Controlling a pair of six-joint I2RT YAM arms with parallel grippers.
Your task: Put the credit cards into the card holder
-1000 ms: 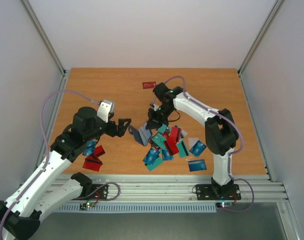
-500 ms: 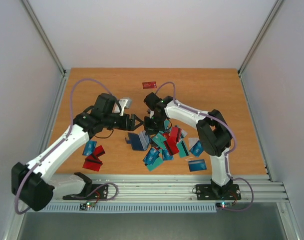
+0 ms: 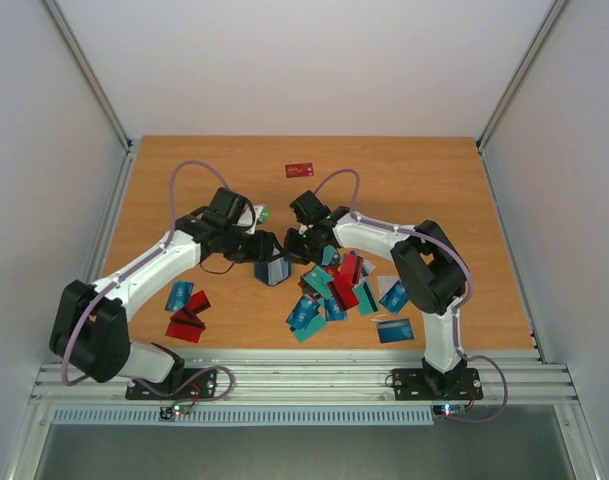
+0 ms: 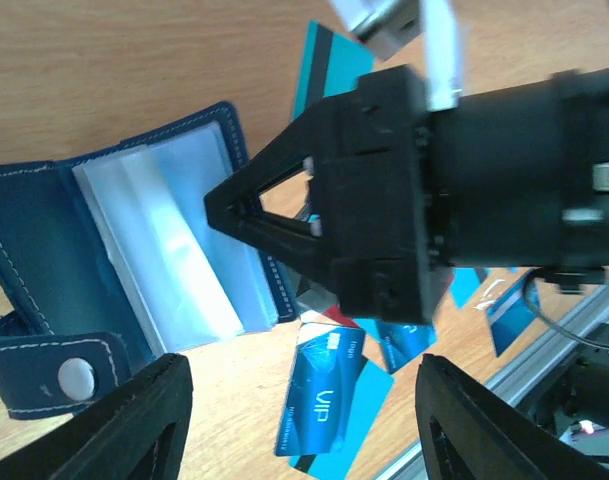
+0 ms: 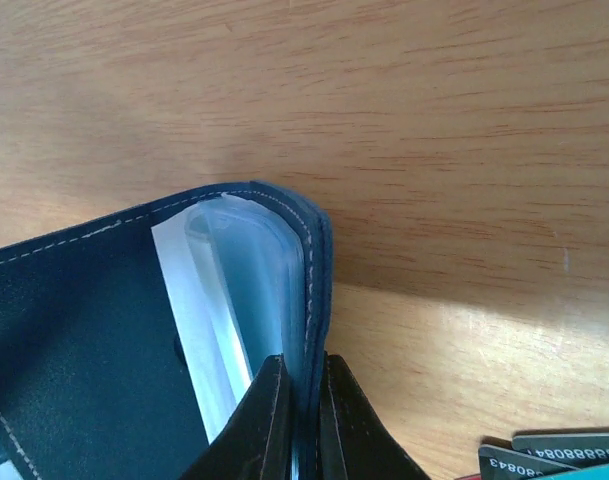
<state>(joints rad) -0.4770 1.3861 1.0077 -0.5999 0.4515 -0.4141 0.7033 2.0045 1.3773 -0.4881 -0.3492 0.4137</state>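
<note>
1. Wood-grain table (image 3: 414, 180) fills the floor of a white-walled booth, and both my arms reach in toward its middle.
2. The card holder (image 3: 274, 268) lies open near the centre of the table, just left of the main heap of credit cards (image 3: 334, 290).
3. My right gripper (image 5: 299, 400) is pinched tight on the card holder. Its 2 fingers (image 5: 264, 420) clamp the curved edge where the navy cover wraps around the clear sleeves (image 5: 214, 290).
4. My left wrist camera shows the holder with its pale sleeves face up. The clasp tab (image 4: 76, 378), with its round snap, sits at the lower left of that view.
5. In that same view the black nose of my right gripper meets the right edge of the sleeves.
6. My left gripper (image 4: 302, 375) hovers just beside the holder, on the side away from the heap. Its jaws stand well apart and have hold of nothing.
7. A blue card (image 4: 324, 400) marked VIP lies on the wood just beside the holder's lower edge, partly over another card.
8. 1 red card (image 3: 299, 170) lies alone toward the far edge of the table, well apart from everything else.
9. A smaller group of blue and red cards (image 3: 187, 310) lies near the front left, beside my left arm.
</note>
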